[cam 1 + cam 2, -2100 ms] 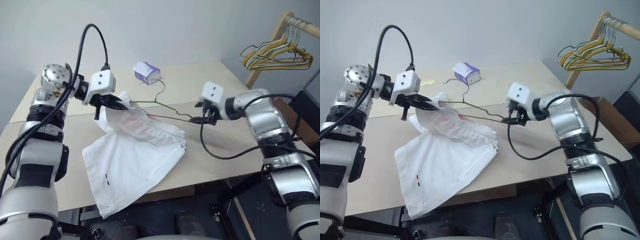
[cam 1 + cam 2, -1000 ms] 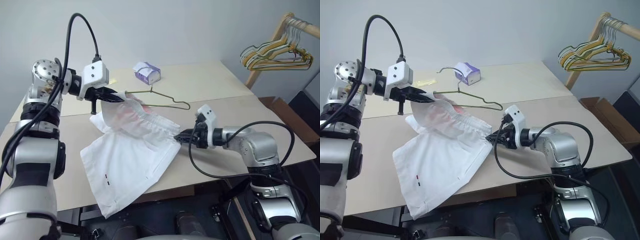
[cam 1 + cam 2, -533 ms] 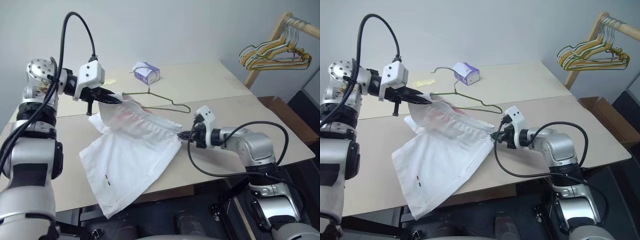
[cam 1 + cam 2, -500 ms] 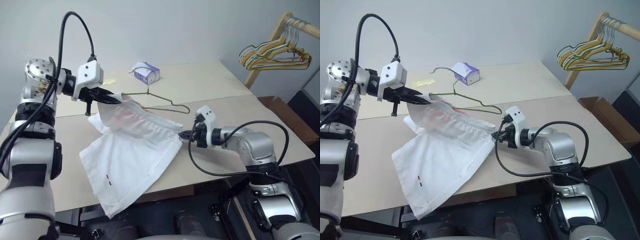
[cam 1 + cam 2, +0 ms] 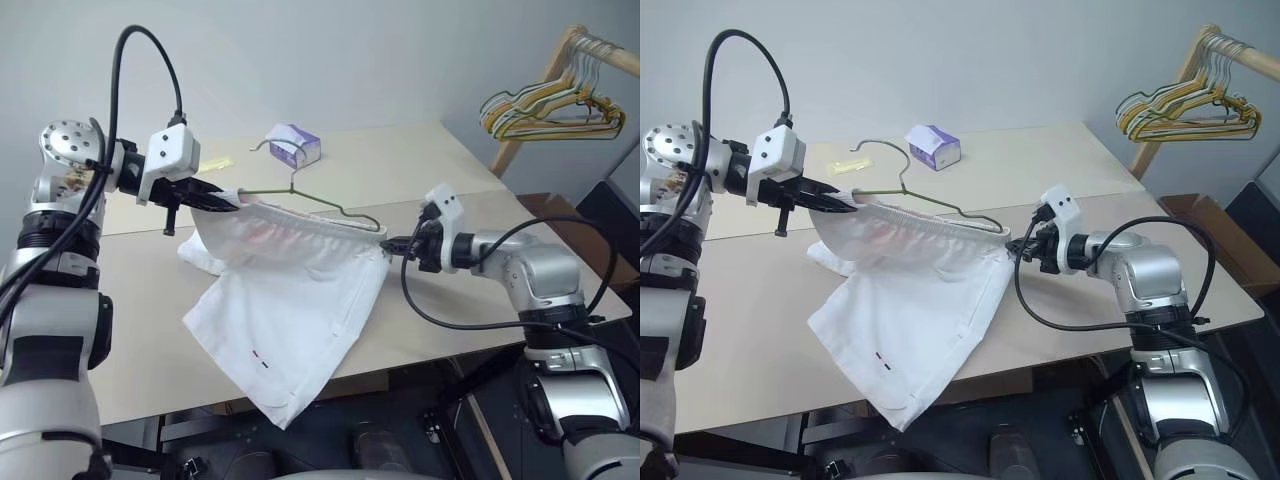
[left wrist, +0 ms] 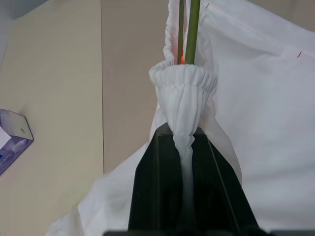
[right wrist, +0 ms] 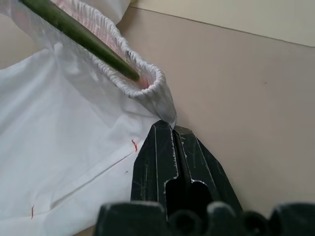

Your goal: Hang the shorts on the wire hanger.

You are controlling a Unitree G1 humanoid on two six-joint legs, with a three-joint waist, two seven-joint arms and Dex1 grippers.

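Two grippers, left gripper (image 5: pixel 228 202) and right gripper (image 5: pixel 392 241), clamped on shorts (image 5: pixel 300 290) waistband ends, wire hanger (image 5: pixel 318 203) ends hidden inside

hidden: wire hanger (image 5: pixel 330 205) lower bar (inside shorts (image 5: pixel 300 290) waistband); cut off: hanger rack at frame edge

Lab-type rm: bare table (image 5: pixel 440 170), hanger rack (image 5: pixel 560 95), plain wall.

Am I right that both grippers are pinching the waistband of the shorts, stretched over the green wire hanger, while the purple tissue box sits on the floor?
Not quite: the tissue box sits on the table, behind the wire hanger, as the left eye view shows. The rest holds: the left gripper and right gripper each pinch an end of the shorts' waistband, stretched over the hanger.
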